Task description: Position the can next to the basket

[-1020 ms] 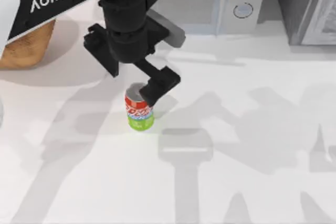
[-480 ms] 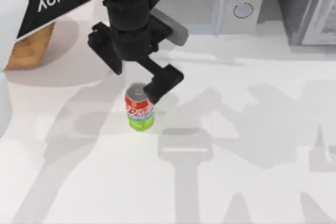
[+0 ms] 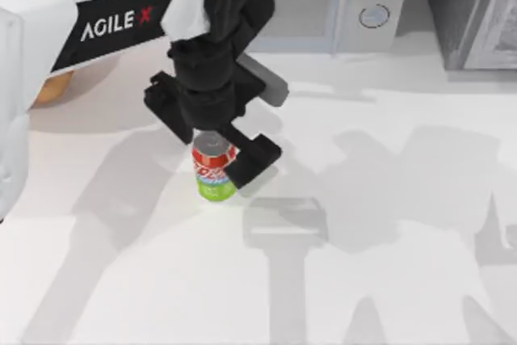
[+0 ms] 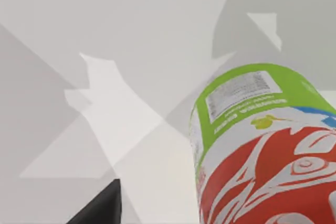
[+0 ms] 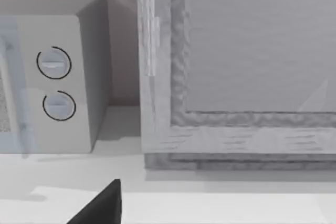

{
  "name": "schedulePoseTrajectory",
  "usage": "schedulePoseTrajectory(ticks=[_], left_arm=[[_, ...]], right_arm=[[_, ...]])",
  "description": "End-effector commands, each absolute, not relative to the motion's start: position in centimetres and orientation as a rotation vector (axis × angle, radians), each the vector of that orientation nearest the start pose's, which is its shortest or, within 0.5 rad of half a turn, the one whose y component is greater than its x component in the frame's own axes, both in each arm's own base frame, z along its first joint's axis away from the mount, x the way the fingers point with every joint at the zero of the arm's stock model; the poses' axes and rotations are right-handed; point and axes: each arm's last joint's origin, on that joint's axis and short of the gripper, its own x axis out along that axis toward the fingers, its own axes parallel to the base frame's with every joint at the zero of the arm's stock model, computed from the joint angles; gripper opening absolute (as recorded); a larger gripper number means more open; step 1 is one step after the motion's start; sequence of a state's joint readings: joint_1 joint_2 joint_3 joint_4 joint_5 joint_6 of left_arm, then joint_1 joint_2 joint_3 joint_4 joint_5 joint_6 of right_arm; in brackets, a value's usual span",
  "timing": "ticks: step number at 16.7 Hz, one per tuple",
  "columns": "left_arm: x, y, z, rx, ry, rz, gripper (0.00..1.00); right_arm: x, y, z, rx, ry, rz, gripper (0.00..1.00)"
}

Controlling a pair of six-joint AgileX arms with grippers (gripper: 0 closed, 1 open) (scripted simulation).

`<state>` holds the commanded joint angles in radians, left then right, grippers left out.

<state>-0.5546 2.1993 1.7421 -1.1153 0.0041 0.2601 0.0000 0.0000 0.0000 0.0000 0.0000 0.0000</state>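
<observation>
Red, light blue and green bands mark the can (image 3: pixel 214 169), standing upright on the white desk (image 3: pixel 388 280) left of centre, toward the far edge. The left gripper (image 3: pixel 216 151) sits directly over it, one black finger (image 3: pixel 254 159) beside the can's right flank and the other finger on its left; the jaws look spread around the can, though contact cannot be confirmed. In the left wrist view the can (image 4: pixel 262 145) looms close. The basket (image 3: pixel 50 86) lies near the desk's far left corner, largely hidden beneath the arm, well apart from the can. Judged step: securing the grasp. The next move calls for closing firmly, lifting, and carrying leftward to set down just beside the basket. The right arm is parked facing a microwave (image 5: pixel 52 77).
</observation>
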Motion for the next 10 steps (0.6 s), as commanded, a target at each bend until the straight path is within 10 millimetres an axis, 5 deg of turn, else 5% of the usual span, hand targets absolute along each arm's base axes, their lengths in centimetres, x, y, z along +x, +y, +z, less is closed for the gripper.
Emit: schedulePoseTrajectory(ticks=[3, 10], left_arm=[[36.56, -22.12, 16.0, 0.629, 1.48, -0.63, 1.0], [36.56, -22.12, 16.0, 0.629, 1.48, -0.63, 0.47]], right_arm=[[10.57, -0.12, 16.0, 0.0, 0.0, 0.0, 1.0], [10.57, -0.12, 16.0, 0.0, 0.0, 0.0, 1.0]])
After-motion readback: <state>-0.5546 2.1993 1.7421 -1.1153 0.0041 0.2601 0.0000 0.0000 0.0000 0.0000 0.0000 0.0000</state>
